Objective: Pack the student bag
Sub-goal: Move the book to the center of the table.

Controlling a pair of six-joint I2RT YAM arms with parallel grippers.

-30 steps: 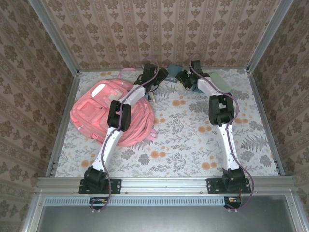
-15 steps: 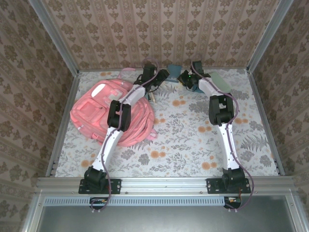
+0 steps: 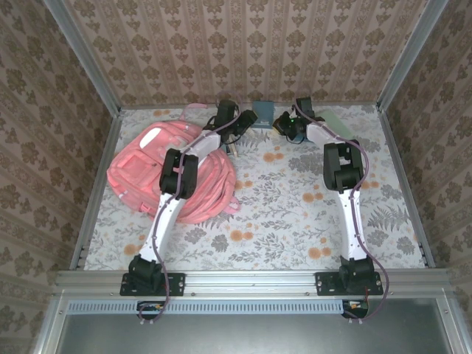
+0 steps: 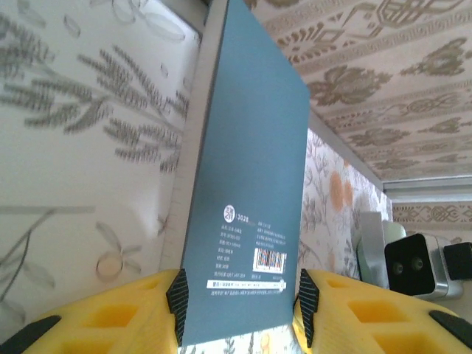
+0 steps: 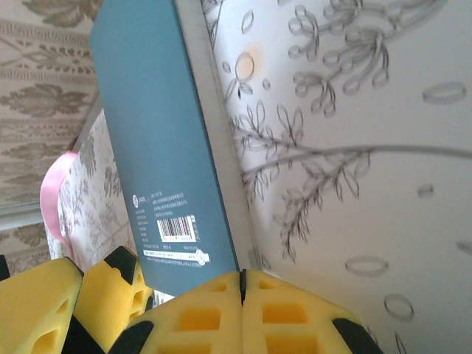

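Beyond the yellow fingers (image 4: 110, 317) of the left gripper (image 4: 237, 304) stands a teal book (image 4: 247, 184), its barcode end nearest the palm. It is wider than the gap between the black pads, so it is not grasped across its width. Just to that gripper's right, the right gripper (image 5: 242, 284) has its fingers pressed flat together. The book's near corner meets their seam, and whether anything is pinched there I cannot tell. Behind and left of the left gripper, under its arm, the student bag (image 3: 136, 177) lies on the floral table (image 3: 295, 214), well apart from the right gripper
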